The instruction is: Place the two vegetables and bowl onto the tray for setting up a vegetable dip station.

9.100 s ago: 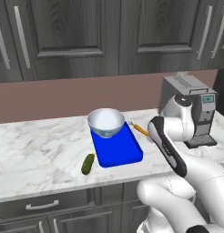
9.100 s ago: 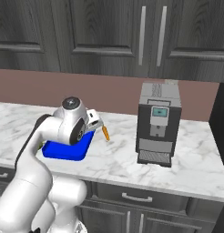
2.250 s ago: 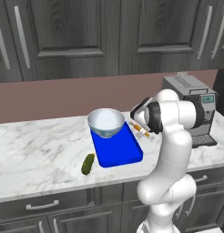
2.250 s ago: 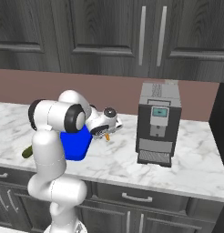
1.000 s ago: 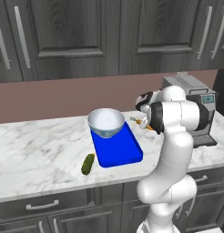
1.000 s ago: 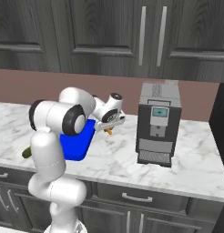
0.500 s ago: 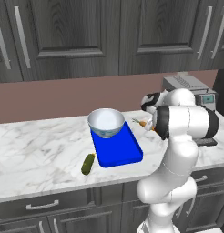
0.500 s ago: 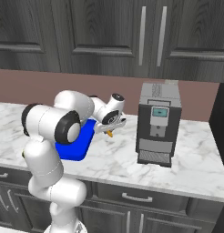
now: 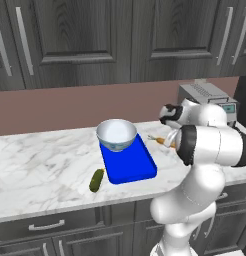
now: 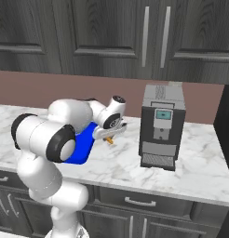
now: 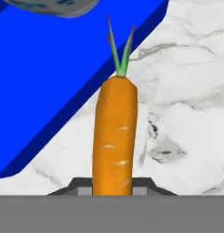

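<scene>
My gripper [image 11: 113, 184] is shut on the orange carrot [image 11: 114, 136], whose green tip points away from the hand, beside the bright blue tray's [image 11: 54, 77] long edge. In the left base view the carrot [image 9: 159, 140] sticks out from behind my forearm, just right of the tray [image 9: 130, 162]. The pale blue bowl [image 9: 116, 134] stands on the tray's far end. The stubby dark green cucumber [image 9: 96, 180] lies on the marble counter to the left of the tray's near corner. In the right base view the gripper [image 10: 109, 136] holds the carrot [image 10: 109, 140] beside the tray [image 10: 81, 146].
A grey coffee machine [image 10: 160, 125] stands on the counter to the right of the hand, also in the left base view as the coffee machine [image 9: 205, 95]. Dark cabinets hang above a reddish backsplash. The counter's front edge runs below the tray.
The arm's elbow has swung out towards the cameras. The hand still grips the carrot and has barely shifted beside the tray's right edge.
</scene>
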